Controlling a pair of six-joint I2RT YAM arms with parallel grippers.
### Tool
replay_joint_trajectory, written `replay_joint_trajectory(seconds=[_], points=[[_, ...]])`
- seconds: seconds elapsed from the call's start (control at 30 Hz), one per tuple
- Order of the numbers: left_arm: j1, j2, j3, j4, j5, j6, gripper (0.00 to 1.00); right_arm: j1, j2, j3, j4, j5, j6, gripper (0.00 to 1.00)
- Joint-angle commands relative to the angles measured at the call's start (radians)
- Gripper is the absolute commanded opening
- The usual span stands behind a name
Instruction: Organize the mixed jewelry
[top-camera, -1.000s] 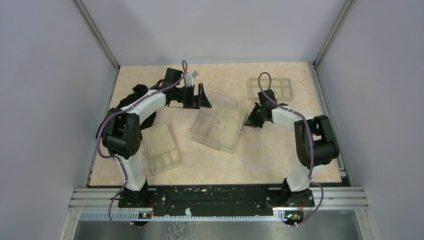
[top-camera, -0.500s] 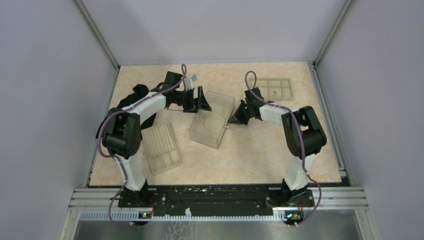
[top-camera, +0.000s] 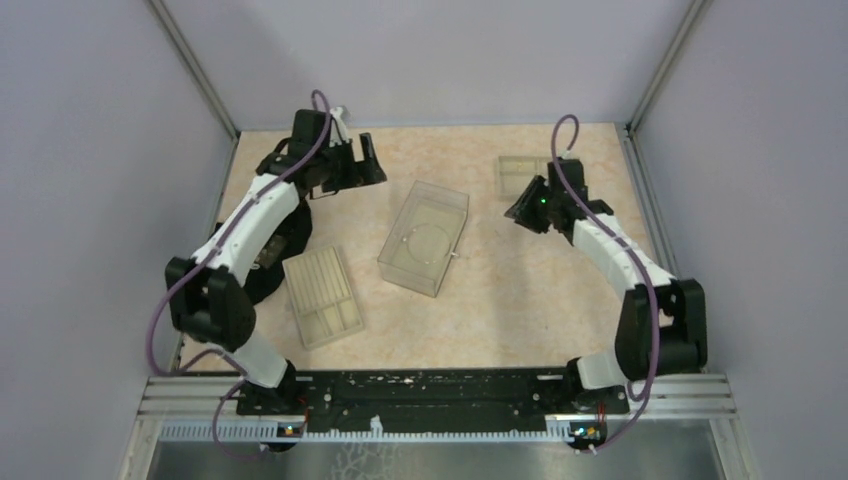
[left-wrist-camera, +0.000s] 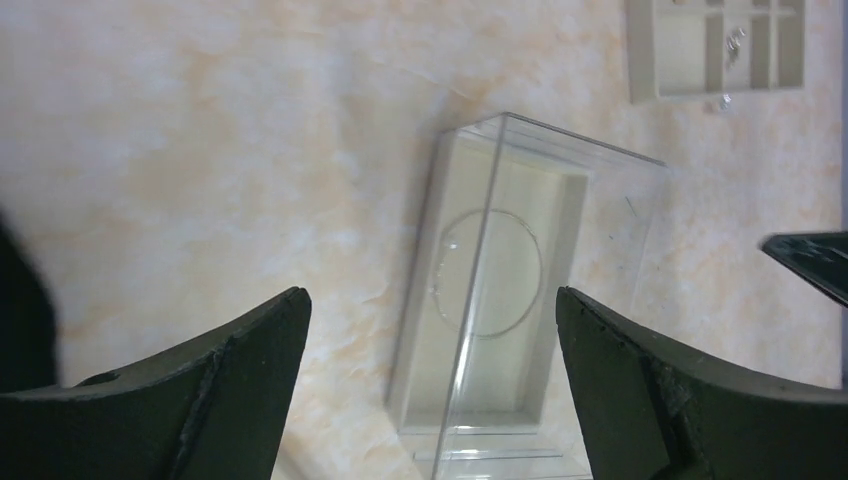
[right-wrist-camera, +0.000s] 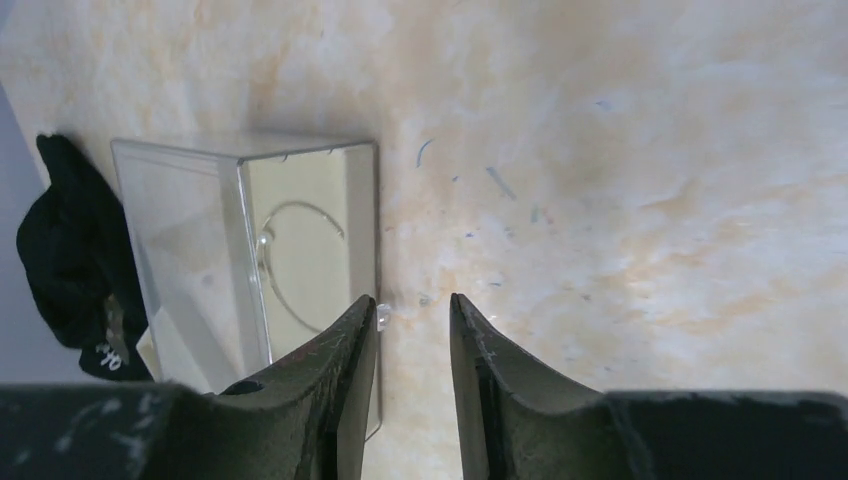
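Lab robot cell, grey walls (top-camera: 90, 150), aluminium frame (top-camera: 700, 395)

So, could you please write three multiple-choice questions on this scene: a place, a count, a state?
1. Where does the wire hoop lie? A) inside the clear box B) on a tray C) in a gripper
2. How many beige trays are on the table? A) one B) two C) four
3. How is the left gripper? A) shut on the hoop B) wide open, empty C) shut on a tray
1 A: the hoop shows through the box's clear walls. 2 B: a ridged tray and a compartmented tray. 3 B: its fingers stand far apart, holding nothing.
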Motion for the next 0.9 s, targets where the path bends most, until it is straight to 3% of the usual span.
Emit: replay_joint_trajectory(seconds=[0.0,0.1,0.23,0.37,0.5,0.87], points=[[0.007,-0.144,-0.075,-0.164,-0.325,-0.06,0.98,-0.042,-0.123,-0.041,-0.087,0.119,-0.109,0.34],[0.007,-0.233,-0.178,-0.348,-0.418,-0.186,0.98,-0.043,-0.141,-0.039,-0.116,0.126,-0.139,0.35],[0.017,-0.443,-0.41,-0.429,-0.539,-0.341,0.98,-0.043,-0.131,-0.047,-0.113,0.102,-0.135,0.35],[0.082,-0.544,-0.552,-0.501,-0.499,-0.441,0.94,-0.043,-0.096,-0.053,-0.066,0.045,-0.114,0.34],[0.158,-0.55,-0.656,-0.475,-0.448,-0.447,0.89,-0.043,-0.04,-0.039,-0.04,-0.006,-0.108,0.34],[0.338,-0.483,-0.749,-0.235,-0.417,-0.366,0.45,-0.043,-0.01,-0.039,-0.038,-0.042,-0.123,0.32]])
